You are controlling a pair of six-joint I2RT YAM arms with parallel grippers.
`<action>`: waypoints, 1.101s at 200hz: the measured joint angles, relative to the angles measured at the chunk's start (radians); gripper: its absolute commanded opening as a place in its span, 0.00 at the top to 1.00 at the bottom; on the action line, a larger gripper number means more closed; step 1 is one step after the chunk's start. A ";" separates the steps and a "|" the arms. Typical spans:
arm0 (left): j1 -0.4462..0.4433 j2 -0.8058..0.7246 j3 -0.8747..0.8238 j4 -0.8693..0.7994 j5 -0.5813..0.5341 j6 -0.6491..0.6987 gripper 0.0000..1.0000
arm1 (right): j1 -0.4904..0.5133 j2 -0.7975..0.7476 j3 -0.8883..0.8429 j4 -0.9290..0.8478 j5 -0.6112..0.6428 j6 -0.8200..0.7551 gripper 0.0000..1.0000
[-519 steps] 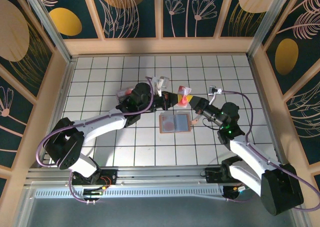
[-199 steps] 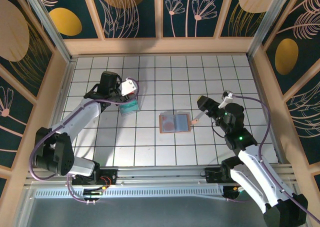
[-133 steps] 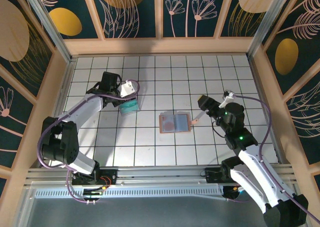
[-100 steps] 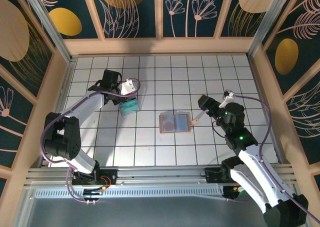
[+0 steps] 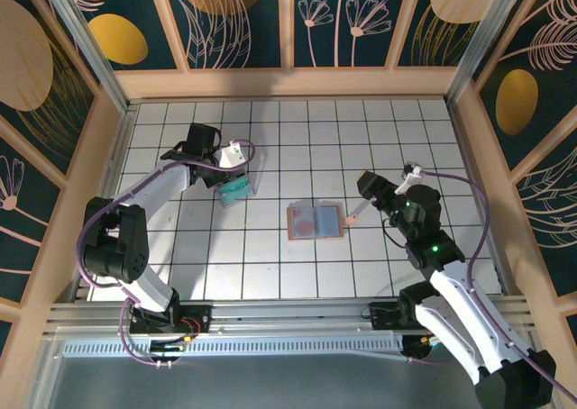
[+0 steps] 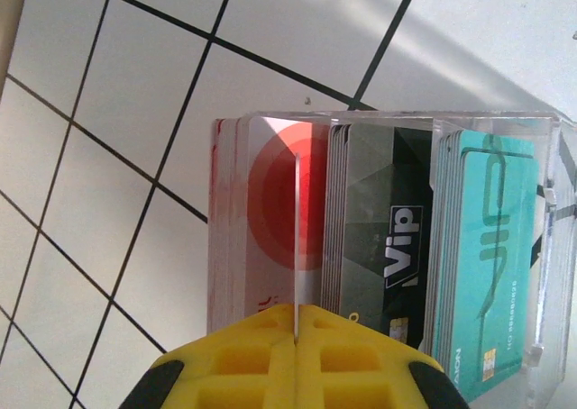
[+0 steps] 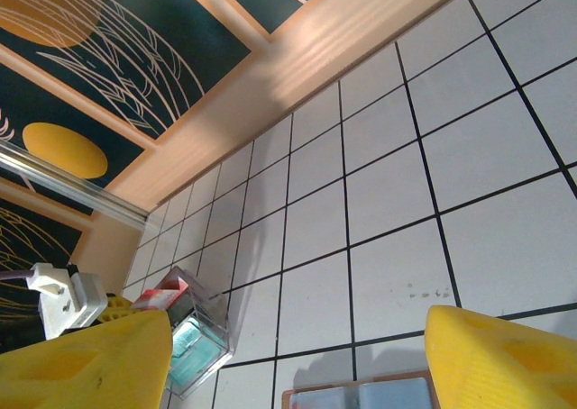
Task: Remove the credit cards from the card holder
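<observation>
- The tiled counter point(image 5: 297, 130) carries everything. The two arms are split across it, one at each job, so that neither blocks the other.
- The card holder point(image 5: 315, 221) lies open and flat near the middle of the counter, blue-grey faces up. We judge it was left spread like this so the pockets can be reached from above.
- The right gripper point(image 7: 299, 323) hangs just beyond the holder's right side with its fingers spread wide and nothing between them — ready, we think, for the next pick.
- The clear box point(image 6: 388, 118) stands well to the left of the holder and serves as the sorting place. Its dividers keep a red stack point(image 6: 270, 202), a dark grey stack point(image 6: 374, 202) and a teal stack point(image 6: 491, 238) apart.
- The left gripper point(image 6: 296, 332) is over the box with its yellow fingers pressed together. A thin card point(image 6: 296, 229) seen edge-on runs out from between them, over the red stack — likely lined up to slide into that section.
- A pale tan-pink strap, part of the holder, lies at the holder's right edge.
- As for writing, the dark card reads "Vip" in white. The teal card bears large stylised strokes, and its small print is too fine to read.
</observation>
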 measured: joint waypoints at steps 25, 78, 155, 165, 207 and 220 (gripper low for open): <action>0.000 0.018 0.006 -0.002 0.021 0.000 1.00 | 0.000 0.000 0.000 0.000 0.000 0.003 0.27; 0.001 0.039 0.022 -0.005 0.072 0.000 1.00 | 0.000 0.000 0.000 0.000 0.000 0.019 0.28; 0.003 0.040 0.027 -0.014 0.141 -0.009 1.00 | 0.000 0.000 0.000 0.004 0.000 0.022 0.28; 0.003 0.043 0.027 -0.015 0.142 -0.012 1.00 | 0.000 0.000 0.000 0.003 0.000 0.022 0.28; 0.005 0.081 0.042 -0.018 0.153 -0.024 1.00 | 0.000 0.000 0.000 0.004 0.000 0.023 0.28; 0.003 0.081 0.044 -0.020 0.158 -0.027 1.00 | 0.000 0.000 0.000 0.004 0.000 0.023 0.28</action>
